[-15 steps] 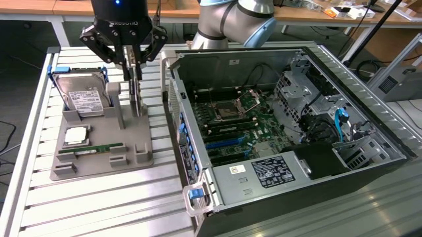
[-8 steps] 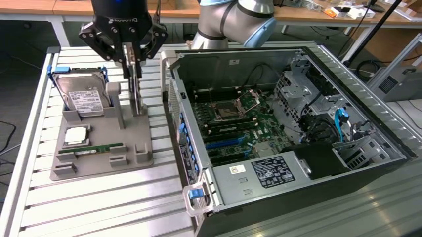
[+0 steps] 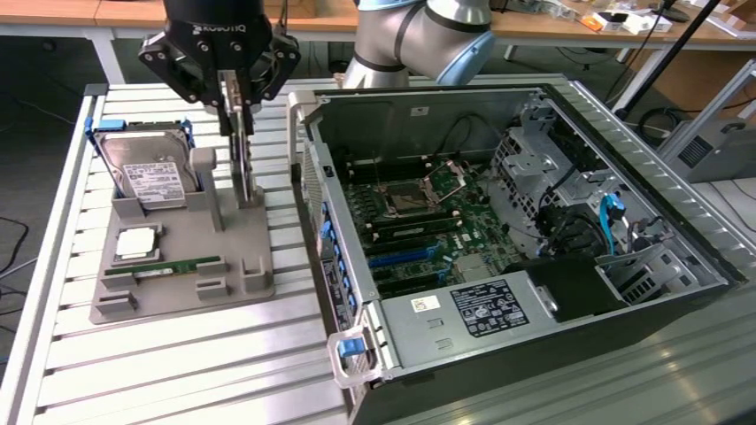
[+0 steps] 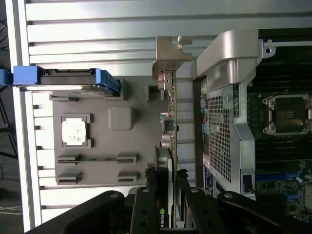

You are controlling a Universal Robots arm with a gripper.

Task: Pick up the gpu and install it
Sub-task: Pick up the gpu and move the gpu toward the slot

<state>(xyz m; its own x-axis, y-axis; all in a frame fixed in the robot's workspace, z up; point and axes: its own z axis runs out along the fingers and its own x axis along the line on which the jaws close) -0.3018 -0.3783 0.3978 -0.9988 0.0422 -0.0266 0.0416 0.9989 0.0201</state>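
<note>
The tool is pinched on the upper edge of the gpu, which stands on edge in the grey fixture on the desk, beside the open computer case, evidently kept upright for a grasp from above.

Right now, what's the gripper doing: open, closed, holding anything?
Gripper: closed on the top edge of the gpu, which stands upright in the gray holder.
</note>
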